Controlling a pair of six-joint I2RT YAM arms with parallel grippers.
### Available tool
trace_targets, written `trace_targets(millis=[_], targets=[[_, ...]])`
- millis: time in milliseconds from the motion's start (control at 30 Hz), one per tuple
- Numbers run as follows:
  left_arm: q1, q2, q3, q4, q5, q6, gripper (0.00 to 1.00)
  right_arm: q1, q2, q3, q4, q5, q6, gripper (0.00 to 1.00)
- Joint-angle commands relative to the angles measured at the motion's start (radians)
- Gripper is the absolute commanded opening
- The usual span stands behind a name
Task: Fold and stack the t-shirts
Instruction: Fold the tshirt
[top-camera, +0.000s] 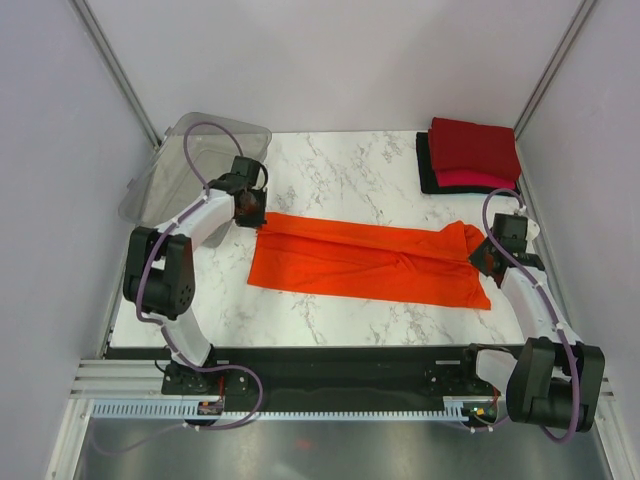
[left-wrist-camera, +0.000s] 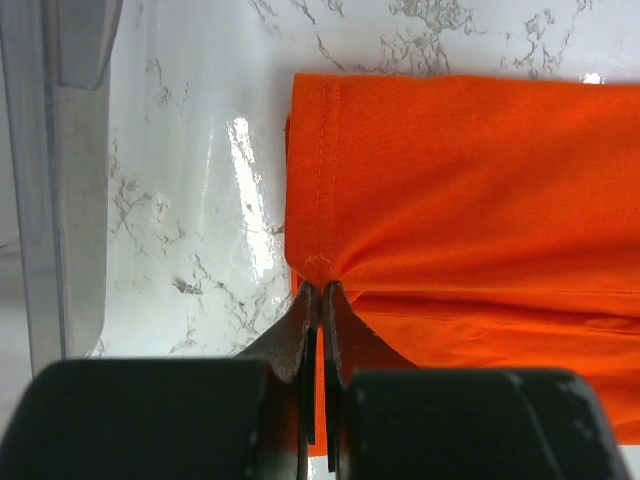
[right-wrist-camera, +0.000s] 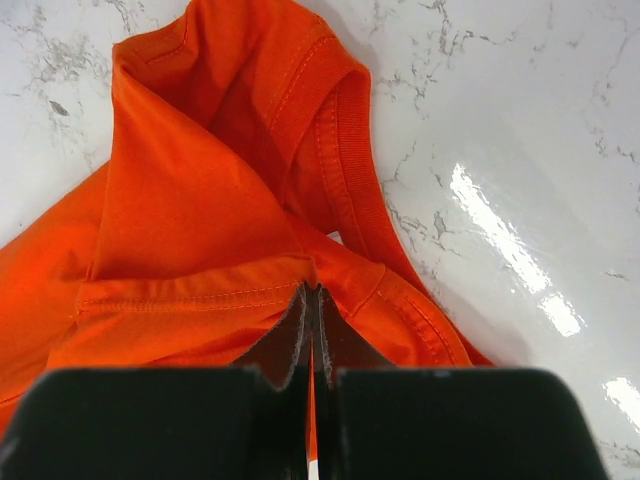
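Observation:
A bright orange t-shirt (top-camera: 365, 262) lies folded into a long band across the middle of the marble table. My left gripper (top-camera: 252, 212) is shut on its left edge; in the left wrist view the orange t-shirt (left-wrist-camera: 470, 200) puckers where my left gripper (left-wrist-camera: 320, 288) pinches its hem. My right gripper (top-camera: 487, 256) is shut on the right end, near the collar; the right wrist view shows the orange t-shirt (right-wrist-camera: 200, 230) bunched up at my right gripper (right-wrist-camera: 312, 290). At the back right sits a stack of folded t-shirts (top-camera: 470, 155): dark red on top, pinkish-red under it, black at the bottom.
A clear plastic bin (top-camera: 190, 165) stands tilted at the back left, just behind the left arm; its wall (left-wrist-camera: 50, 180) shows at the left of the left wrist view. The enclosure's walls close in both sides, and a black rail runs along the near edge.

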Motion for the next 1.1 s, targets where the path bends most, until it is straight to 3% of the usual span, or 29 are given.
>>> trace_targets(millis=[0, 233, 400, 467, 533, 633, 733, 833, 933, 1067], targets=[[0.005, -0.051, -0.018, 0.014, -0.015, 0.019, 0.02, -0.004, -0.026, -0.006, 0.009, 0.01, 0.023, 0.0], [0.001, -0.047, -0.027, -0.014, -0.054, 0.014, 0.02, -0.004, -0.053, -0.031, 0.006, 0.007, -0.003, 0.0], [-0.021, -0.033, -0.037, -0.035, -0.109, 0.016, 0.02, -0.004, -0.111, -0.074, 0.023, -0.101, 0.006, 0.0], [-0.028, -0.036, -0.036, -0.044, -0.126, 0.022, 0.08, -0.004, -0.135, -0.097, 0.023, -0.095, 0.015, 0.0], [-0.038, -0.041, -0.031, -0.056, -0.146, 0.02, 0.22, -0.004, -0.149, -0.114, 0.008, -0.064, 0.014, 0.0], [-0.044, -0.047, -0.021, -0.093, -0.175, 0.013, 0.29, -0.004, -0.138, -0.103, -0.017, -0.036, 0.009, 0.03], [-0.051, -0.071, -0.001, -0.138, -0.245, -0.012, 0.39, -0.005, -0.125, -0.085, -0.044, -0.075, 0.019, 0.13], [-0.056, -0.102, 0.036, -0.174, -0.25, -0.042, 0.42, -0.005, -0.128, -0.04, -0.104, -0.066, 0.031, 0.26], [-0.059, -0.131, 0.054, -0.175, -0.198, -0.079, 0.43, -0.004, -0.155, 0.001, -0.156, 0.014, 0.063, 0.3], [-0.073, -0.101, 0.065, -0.139, -0.004, -0.108, 0.43, -0.004, -0.169, 0.026, -0.14, -0.004, 0.089, 0.31]])
